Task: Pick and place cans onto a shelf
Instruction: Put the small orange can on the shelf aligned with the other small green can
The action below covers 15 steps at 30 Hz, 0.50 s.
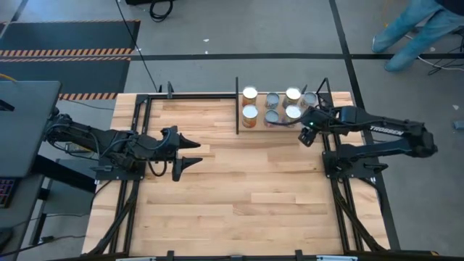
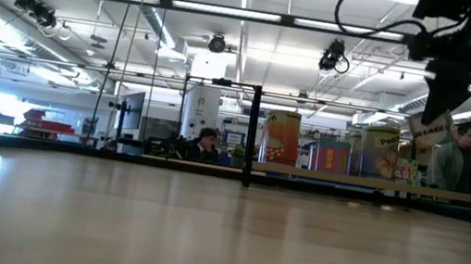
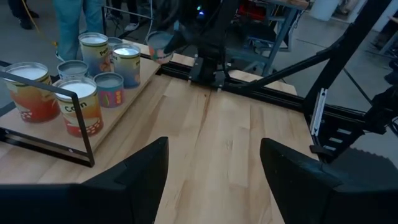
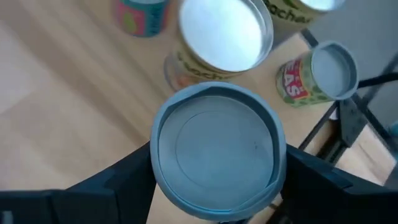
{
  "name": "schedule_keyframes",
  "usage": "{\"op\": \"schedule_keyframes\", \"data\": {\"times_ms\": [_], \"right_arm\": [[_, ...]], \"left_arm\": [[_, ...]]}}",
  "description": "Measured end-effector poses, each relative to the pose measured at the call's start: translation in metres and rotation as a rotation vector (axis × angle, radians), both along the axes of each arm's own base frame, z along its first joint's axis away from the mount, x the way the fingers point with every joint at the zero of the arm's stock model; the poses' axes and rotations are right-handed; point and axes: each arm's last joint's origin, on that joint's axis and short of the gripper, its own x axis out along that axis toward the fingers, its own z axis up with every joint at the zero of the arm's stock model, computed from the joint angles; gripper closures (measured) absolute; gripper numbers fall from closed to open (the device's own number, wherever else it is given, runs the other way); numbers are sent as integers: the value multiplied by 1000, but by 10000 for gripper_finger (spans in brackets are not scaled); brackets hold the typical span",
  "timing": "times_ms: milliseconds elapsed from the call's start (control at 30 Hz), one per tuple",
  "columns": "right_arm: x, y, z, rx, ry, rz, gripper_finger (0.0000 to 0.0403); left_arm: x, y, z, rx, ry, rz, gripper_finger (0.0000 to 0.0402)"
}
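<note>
Several cans (image 1: pixel 272 107) stand upright on the shelf (image 1: pixel 255 125), a wooden board framed by black posts at the table's far middle; they also show in the left wrist view as cans (image 3: pixel 81 106) on the shelf (image 3: pixel 50 148). My right gripper (image 1: pixel 307 133) hangs by the shelf's right end, shut on a can with a blue-grey top (image 4: pixel 217 146). My left gripper (image 1: pixel 190 152) stands open over the table's left part, nothing between its fingers (image 3: pixel 143 174). My right gripper pinches the can's round side wall (image 4: pixel 157 163) between its two fingers (image 4: pixel 124 183), one on each opposite side, just under the top rim. The fingers slant down from above. The can (image 2: pixel 429 133) hangs tilted and lifted clear of the table and the shelf.
Bare wooden tabletop (image 1: pixel 246 188) stretches from the shelf to the near edge. Black frame rails (image 1: pixel 341 196) run along the table's sides. A person (image 1: pixel 417 29) stands on the floor beyond the far right corner.
</note>
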Motion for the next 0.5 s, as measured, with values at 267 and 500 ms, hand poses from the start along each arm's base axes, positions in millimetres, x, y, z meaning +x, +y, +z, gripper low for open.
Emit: {"op": "schedule_keyframes", "data": {"times_ms": [267,500], "right_arm": [[8,-14,-20,-154,125,24,115],[10,-29,-22,-185,159,-21,115]], "left_arm": [[2,0,7,9,-75,19,143],[2,0,7,9,-74,19,143]]}}
